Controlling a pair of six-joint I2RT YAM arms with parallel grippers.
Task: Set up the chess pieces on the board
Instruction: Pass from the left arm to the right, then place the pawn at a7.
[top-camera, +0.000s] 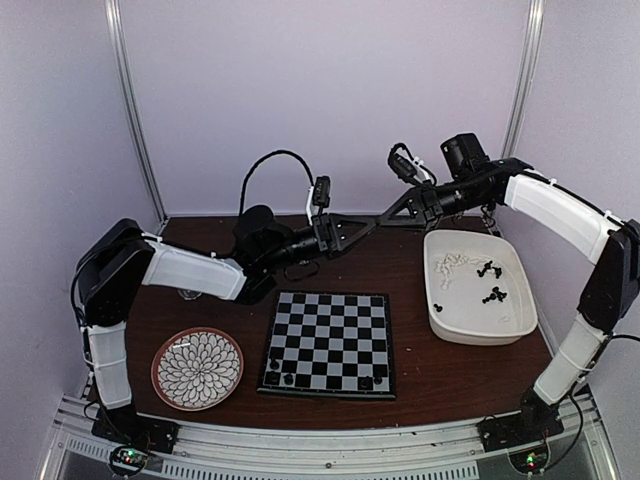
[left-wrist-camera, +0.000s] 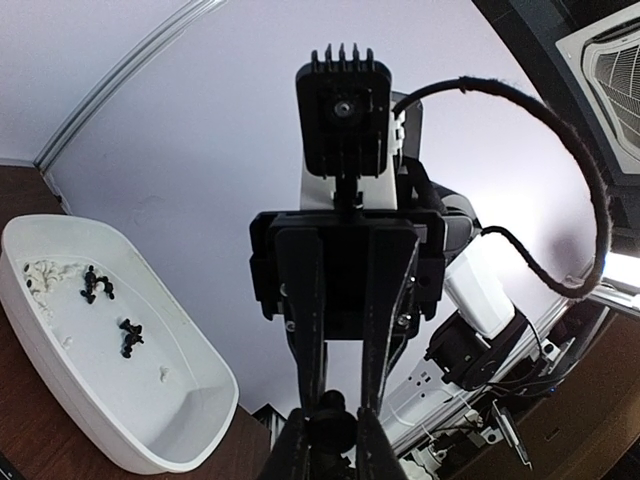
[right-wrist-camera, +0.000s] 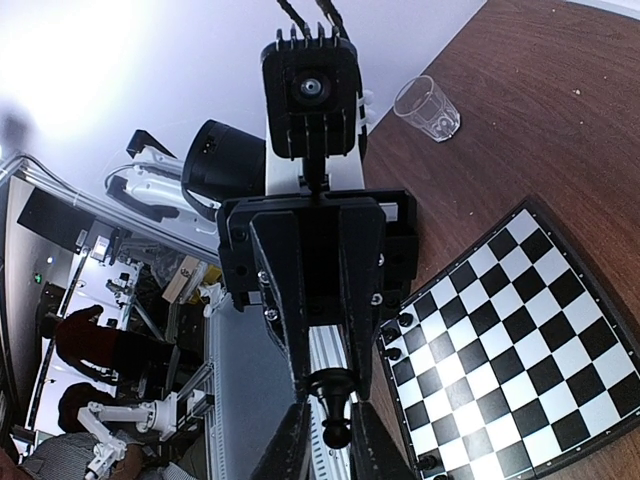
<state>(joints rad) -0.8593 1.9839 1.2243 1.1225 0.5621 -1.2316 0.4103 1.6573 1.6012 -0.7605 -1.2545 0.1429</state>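
Note:
My left gripper (top-camera: 366, 225) and right gripper (top-camera: 384, 218) meet tip to tip in the air behind the board (top-camera: 330, 335). Between them is one black pawn (right-wrist-camera: 333, 395). In the left wrist view the left gripper (left-wrist-camera: 335, 425) is shut on the pawn's base (left-wrist-camera: 335, 428). In the right wrist view the right gripper (right-wrist-camera: 330, 415) is closed around its head. Black pieces (top-camera: 289, 379) stand along the board's near row, also seen along the board's edge in the right wrist view (right-wrist-camera: 393, 352). White pieces (top-camera: 452, 265) and black pieces (top-camera: 492, 294) lie in the tub.
The white tub (top-camera: 480, 325) sits right of the board, and shows in the left wrist view (left-wrist-camera: 180, 420). A round flower-patterned plate (top-camera: 197, 368) lies at the near left. A small clear glass (right-wrist-camera: 427, 107) stands on the brown table to the left of the board, level with its back edge.

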